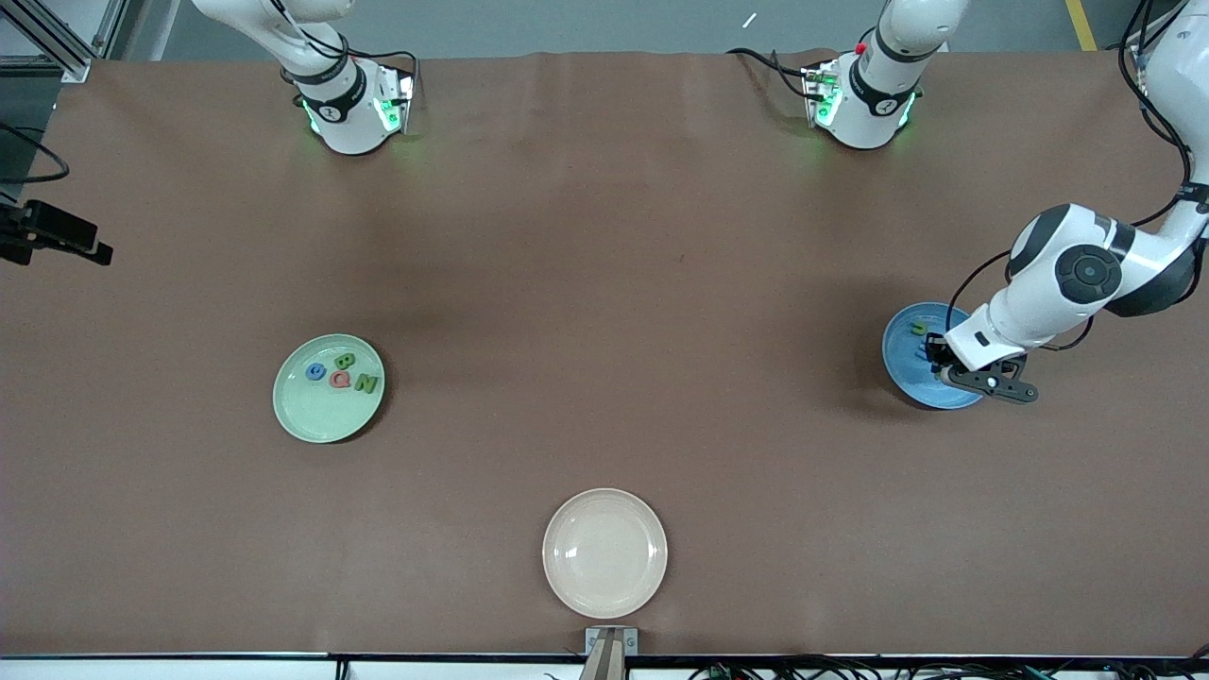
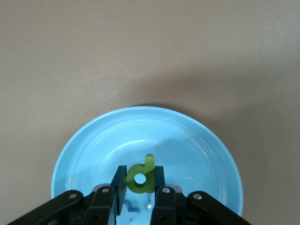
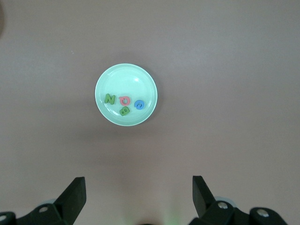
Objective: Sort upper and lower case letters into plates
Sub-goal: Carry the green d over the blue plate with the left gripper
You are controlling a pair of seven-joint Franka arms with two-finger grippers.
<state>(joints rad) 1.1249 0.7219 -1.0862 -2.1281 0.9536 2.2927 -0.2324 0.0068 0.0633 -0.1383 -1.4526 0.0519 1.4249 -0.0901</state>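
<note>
Left wrist view shows my left gripper (image 2: 139,183) pinching the green d (image 2: 141,176) over the blue plate (image 2: 84,145). My right gripper (image 3: 138,197) waits, fingers wide apart, above the green plate (image 3: 105,77) holding e, B, Q, N.

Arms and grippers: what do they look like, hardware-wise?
Both arms are glossy white with dark joint caps, black cables along them and green lights at the bases. The left gripper and right gripper are black, with flat black fingers and silver screws.
</note>
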